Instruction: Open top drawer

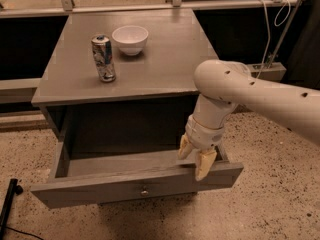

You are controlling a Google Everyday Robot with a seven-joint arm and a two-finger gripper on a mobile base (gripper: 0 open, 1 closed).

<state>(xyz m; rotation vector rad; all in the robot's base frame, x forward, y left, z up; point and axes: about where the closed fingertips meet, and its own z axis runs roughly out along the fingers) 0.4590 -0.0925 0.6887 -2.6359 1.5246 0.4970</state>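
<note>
You are looking down at a grey cabinet whose flat top surface (170, 59) carries two things. A drinks can (103, 58) stands upright toward the left. A small white bowl (130, 39) sits just beyond it, a little further right, close to the can but not touching it.

The top drawer (100, 191) is at the near side of the cabinet, just under the surface, and it stands well open. Its wide grey front panel juts toward you, with the left end lower in the view than the right. A small round metal knob (144, 191) sits at the centre of the panel. You can see the drawer's bare wooden floor and, behind it, the dark hollow of the cabinet.

The robot's white arm (260, 99) reaches in from the right and bends down at a rounded joint. The gripper (193, 165) hangs from it at the right part of the drawer's front edge, well to the right of the knob. Its pale fingers (205, 164) point downward and straddle the top edge of the front panel. One finger is inside the drawer and the other lies over the panel's outer face, but they are not closed on the panel between them.

The cabinet stands on a speckled floor (280, 204). A thin black object (9, 204) lies on the floor at the near left. A pale cable (274, 21) hangs down at the far right, behind the arm.
</note>
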